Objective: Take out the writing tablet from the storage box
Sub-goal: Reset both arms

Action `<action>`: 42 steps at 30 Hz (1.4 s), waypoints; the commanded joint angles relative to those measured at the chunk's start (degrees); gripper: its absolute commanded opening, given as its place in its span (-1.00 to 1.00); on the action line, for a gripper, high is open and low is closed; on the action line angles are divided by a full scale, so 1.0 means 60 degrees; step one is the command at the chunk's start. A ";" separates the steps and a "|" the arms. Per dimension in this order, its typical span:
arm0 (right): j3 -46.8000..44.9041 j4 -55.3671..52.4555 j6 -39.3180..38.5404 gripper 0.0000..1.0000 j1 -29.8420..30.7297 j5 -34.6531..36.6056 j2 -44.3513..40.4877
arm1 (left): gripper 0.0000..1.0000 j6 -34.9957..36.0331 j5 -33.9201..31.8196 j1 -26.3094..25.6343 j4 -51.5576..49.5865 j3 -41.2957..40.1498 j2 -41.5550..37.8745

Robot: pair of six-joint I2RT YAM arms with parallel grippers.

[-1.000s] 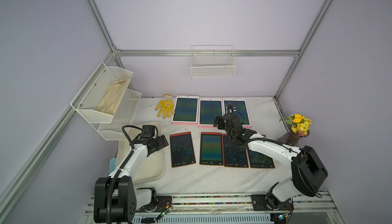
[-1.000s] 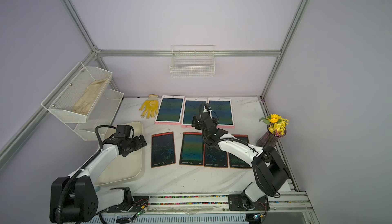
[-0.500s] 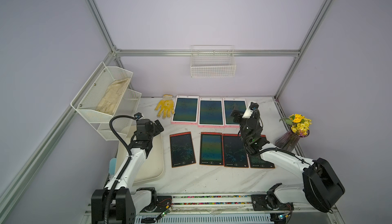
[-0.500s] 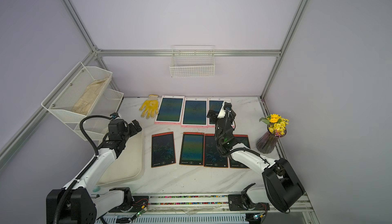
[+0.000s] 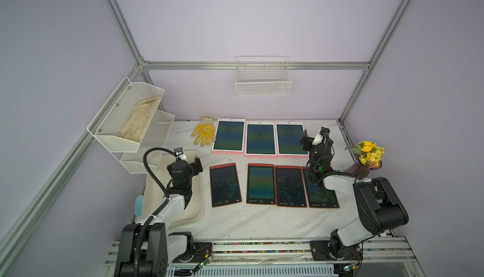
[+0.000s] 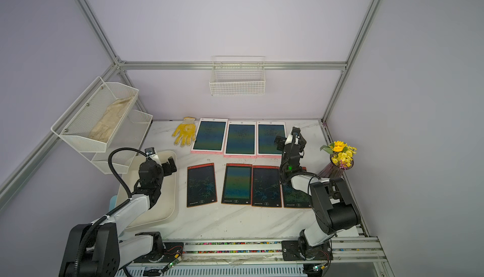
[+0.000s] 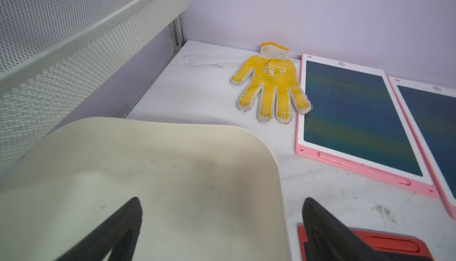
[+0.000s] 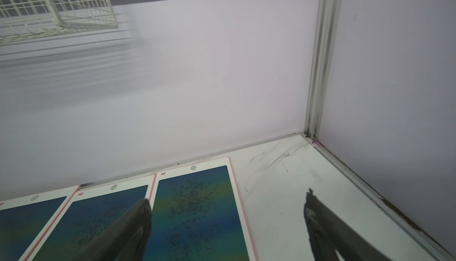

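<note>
Writing tablets: seven in all, the same count in both top views.
- pink-framed tablets: three.
- red-framed tablets: four, the last partly behind an arm but plainly a separate one.

Storage box: one.
Yellow glove: one, single, unpaired.
Mesh shelf: one unit, two tiers.
Pale cloth bundle in the shelf: one; cannot tell how many pieces it holds.
Wire basket: one.
Vase of flowers: one.
Robot arms: two, left arm and right arm.
Grippers: two, left gripper and right gripper, two fingers on each.
</note>
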 commanded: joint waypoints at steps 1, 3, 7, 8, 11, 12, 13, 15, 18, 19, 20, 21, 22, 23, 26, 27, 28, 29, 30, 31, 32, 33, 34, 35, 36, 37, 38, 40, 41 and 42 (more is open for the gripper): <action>-0.0324 0.1768 -0.0214 0.94 -0.0386 -0.1075 0.0258 | 0.99 0.0892 0.0124 -0.0043 0.2163 -0.0269 0.0532; -0.0442 0.2320 -0.0329 0.94 -0.0591 -0.1265 0.0554 | 1.00 0.0882 0.0165 -0.0032 0.2549 -0.0281 0.1088; -0.0869 0.3397 -0.0526 0.94 -0.0756 -0.1591 0.0964 | 0.99 0.0849 0.0611 -0.0039 0.4428 -0.0742 0.1844; -0.0970 0.3545 -0.0468 0.94 -0.0796 -0.1722 0.1000 | 1.00 0.0937 0.0807 -0.0037 0.4530 -0.0740 0.1990; -0.1510 0.4558 -0.0543 0.94 -0.0959 -0.2183 0.0998 | 1.00 0.1307 0.1576 -0.0017 0.4868 -0.0614 0.2807; -0.1794 0.5159 -0.0565 0.94 -0.1053 -0.2282 0.1115 | 1.00 0.1555 0.1903 -0.0026 0.5201 -0.0663 0.2990; -0.2044 0.5799 -0.0522 0.94 -0.1169 -0.2404 0.1319 | 0.99 0.1525 0.1866 0.0009 0.5466 -0.0729 0.3167; -0.2256 0.6708 -0.0367 0.94 -0.1355 -0.2603 0.1810 | 0.99 0.1294 0.2019 0.0195 0.5946 -0.0863 0.3440; -0.2366 0.7003 -0.0417 0.94 -0.1373 -0.2767 0.1990 | 1.00 0.1340 0.2333 0.0300 0.6544 -0.1047 0.3639; -0.2414 0.7016 -0.0381 0.94 -0.1389 -0.2747 0.1940 | 0.99 0.1313 0.2329 0.0315 0.6482 -0.1033 0.3610; -0.2423 0.7064 -0.0365 0.94 -0.1406 -0.2786 0.1963 | 0.99 0.1308 0.2350 0.0320 0.6371 -0.0990 0.3592; -0.2344 0.6984 -0.0329 0.94 -0.1414 -0.2744 0.2014 | 0.99 0.1335 0.2364 0.0312 0.6245 -0.0900 0.3608; -0.2237 0.6801 -0.0307 0.94 -0.1419 -0.2692 0.2047 | 1.00 0.1331 0.2379 0.0316 0.6097 -0.0814 0.3613; -0.2114 0.6473 -0.0281 0.94 -0.1413 -0.2651 0.1998 | 1.00 0.1338 0.2395 0.0325 0.5854 -0.0695 0.3610; -0.1959 0.6233 -0.0350 0.94 -0.1405 -0.2547 0.1997 | 0.99 0.1353 0.2410 0.0326 0.5156 -0.0308 0.3652; -0.1954 0.6244 -0.0359 0.94 -0.1414 -0.2547 0.1997 | 0.99 0.1289 0.2410 0.0330 0.5054 -0.0314 0.3582; -0.1955 0.6240 -0.0360 0.94 -0.1406 -0.2544 0.1996 | 0.99 0.1293 0.2410 0.0340 0.5058 -0.0300 0.3605; -0.1962 0.6231 -0.0350 0.94 -0.1405 -0.2542 0.1997 | 0.99 0.1294 0.2424 0.0340 0.5120 -0.0318 0.3619; -0.1958 0.6245 -0.0354 0.94 -0.1409 -0.2543 0.2000 | 1.00 0.1295 0.2438 0.0368 0.5200 -0.0344 0.3634; -0.1967 0.6242 -0.0354 0.94 -0.1407 -0.2540 0.1997 | 0.99 0.1294 0.2453 0.0370 0.5203 -0.0347 0.3637; -0.1956 0.6243 -0.0350 0.94 -0.1405 -0.2545 0.1995 | 1.00 0.1294 0.2454 0.0370 0.5178 -0.0344 0.3623; -0.1960 0.6237 -0.0350 0.94 -0.1405 -0.2536 0.1997 | 0.99 0.1294 0.2454 0.0373 0.5181 -0.0342 0.3636; -0.1973 0.6239 -0.0350 0.94 -0.1419 -0.2544 0.1985 | 0.99 0.1294 0.2454 0.0370 0.5181 -0.0353 0.3633; -0.1943 0.6206 -0.0349 0.94 -0.1407 -0.2556 0.2007 | 0.99 0.1294 0.2450 0.0370 0.5181 -0.0344 0.3627; -0.1868 0.6117 -0.0301 0.94 -0.1420 -0.2611 0.2051 | 0.99 0.1294 0.2454 0.0377 0.5181 -0.0345 0.3621; -0.1875 0.6113 -0.0339 0.94 -0.1412 -0.2591 0.2036 | 0.99 0.1302 0.2454 0.0372 0.5180 -0.0344 0.3630; -0.1869 0.6077 -0.0378 0.94 -0.1406 -0.2568 0.2026 | 1.00 0.1295 0.2454 0.0371 0.5179 -0.0343 0.3617; -0.1872 0.6104 -0.0401 0.94 -0.1405 -0.2539 0.2041 | 0.99 0.1294 0.2453 0.0373 0.5181 -0.0343 0.3621; -0.1863 0.6084 -0.0394 0.94 -0.1405 -0.2536 0.2027 | 0.99 0.1294 0.2454 0.0377 0.5182 -0.0350 0.3625; -0.1869 0.6108 -0.0407 0.94 -0.1412 -0.2530 0.2051 | 0.99 0.1294 0.2454 0.0373 0.5181 -0.0344 0.3621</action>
